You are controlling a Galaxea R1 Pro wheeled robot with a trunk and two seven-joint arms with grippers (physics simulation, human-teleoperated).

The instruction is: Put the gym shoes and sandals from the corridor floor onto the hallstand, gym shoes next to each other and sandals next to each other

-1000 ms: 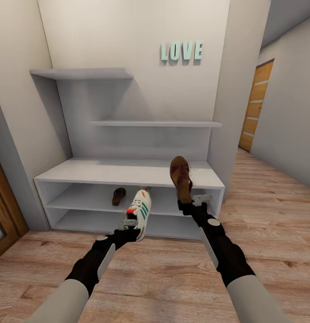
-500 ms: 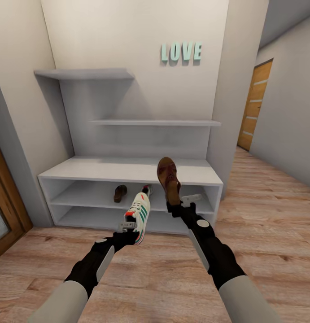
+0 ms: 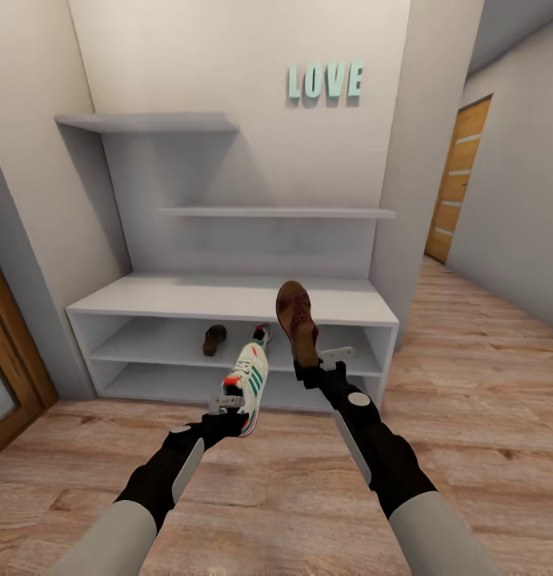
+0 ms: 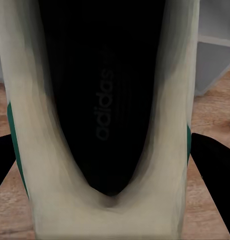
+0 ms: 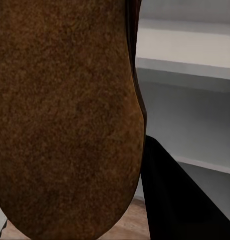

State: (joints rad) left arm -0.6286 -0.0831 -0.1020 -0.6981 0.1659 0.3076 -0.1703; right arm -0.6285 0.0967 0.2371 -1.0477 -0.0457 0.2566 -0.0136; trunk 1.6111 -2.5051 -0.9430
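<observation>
My left gripper (image 3: 230, 410) is shut on a white gym shoe (image 3: 249, 384) with green stripes, held above the corridor floor (image 3: 292, 472) in front of the hallstand (image 3: 228, 300). The left wrist view looks into that gym shoe (image 4: 105, 125) and its dark insole. My right gripper (image 3: 318, 370) is shut on a brown sandal (image 3: 298, 322), held toe-up before the hallstand's top edge. Its footbed (image 5: 65, 115) takes up much of the right wrist view. A second sandal (image 3: 214, 339) lies on the middle shelf. Beside it, part of another gym shoe (image 3: 262, 334) shows behind the held one.
Stepped grey wall shelves (image 3: 276, 213) and teal LOVE letters (image 3: 325, 82) hang above the hallstand. A wooden door (image 3: 8, 384) stands at the left and another door (image 3: 458, 180) down the corridor at the right. Open floor stretches to the right.
The view has shifted slightly. My right arm has carried the sandal leftward toward the middle of the hallstand. The left gripper and its gym shoe have hardly moved.
</observation>
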